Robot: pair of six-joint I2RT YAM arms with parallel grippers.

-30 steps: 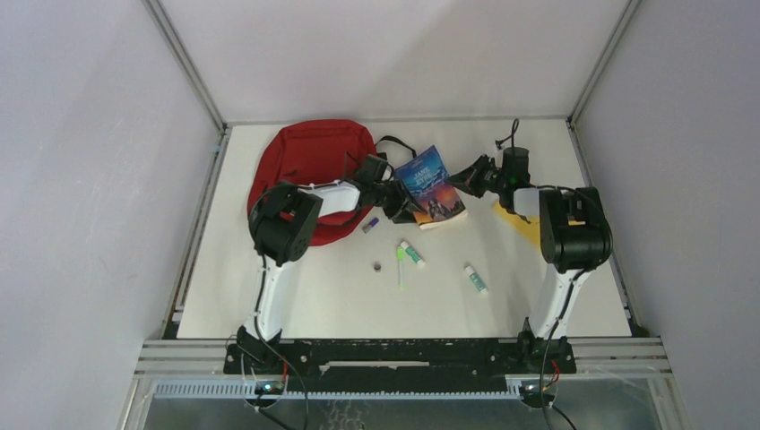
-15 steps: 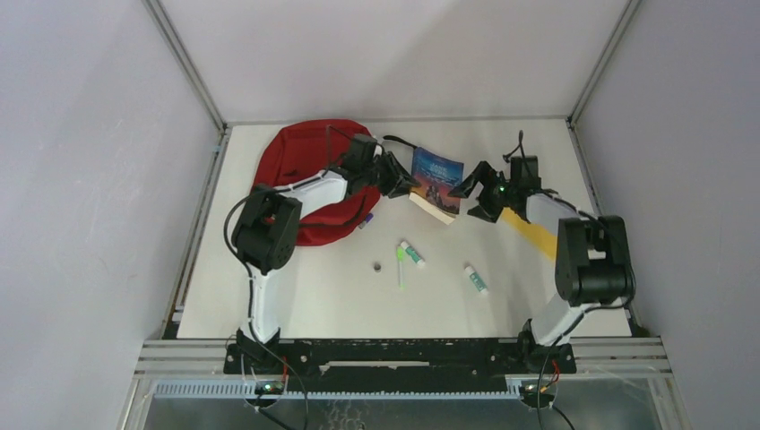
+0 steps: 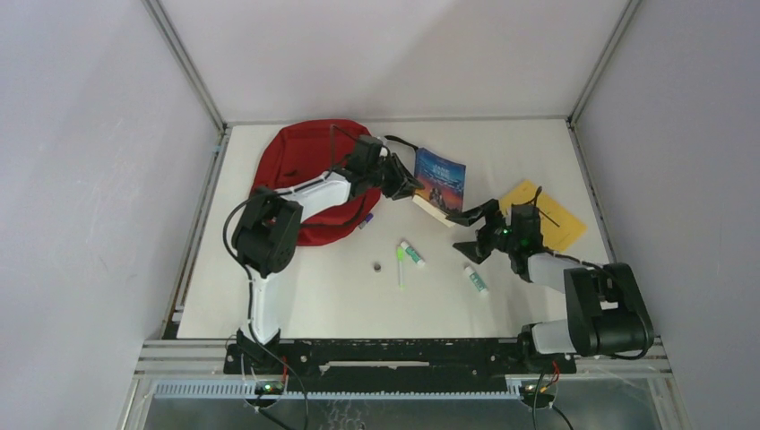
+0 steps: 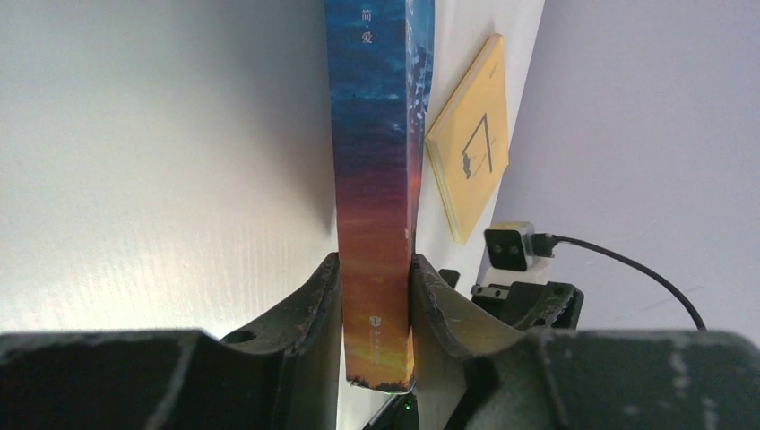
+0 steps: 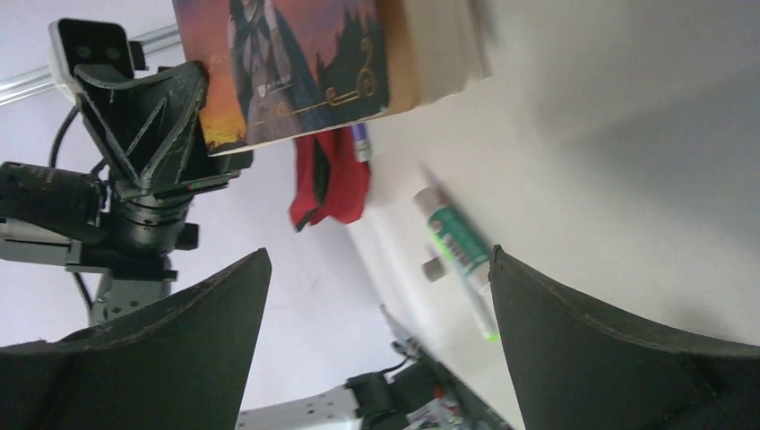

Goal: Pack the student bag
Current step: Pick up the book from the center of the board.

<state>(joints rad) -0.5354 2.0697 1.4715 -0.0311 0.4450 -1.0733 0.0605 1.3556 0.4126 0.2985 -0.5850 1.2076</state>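
My left gripper (image 4: 376, 296): clamped on the bottom end of the book's spine, with one finger pressed to each cover.
The book (image 3: 439, 182): blue at the top and running to an orange sunset at the bottom, with whitish lettering on the front. I hold it tilted up at the far middle of the bench, just right of the student bag. I cannot tell whether its lower edge touches the bench.
My right gripper (image 5: 378, 260): fingers spread wide with nothing between them. It hovers low over the bench on the near-right side of the book, facing it and clear of it.
The student bag (image 3: 300, 166): red, lying slumped at the far left of the bench. A black strap trails out on the side toward the book, and my left arm reaches across the bag.
The yellow booklet (image 3: 544, 218): lies flat at the right of the bench, and my right arm crosses over its near corner.
The white tube (image 3: 412, 253): has a green label and lies near the centre of the bench. Another white tube (image 3: 476, 280) lies just on the near side of my right gripper.
The green pen (image 3: 400, 267): lies just beside the centre tube.
The purple marker (image 3: 367, 221): lies at the bag's near-right edge.
The small dark disc (image 3: 377, 266): lies left of the pen and is too small to identify.
The bench (image 3: 314, 300): white.
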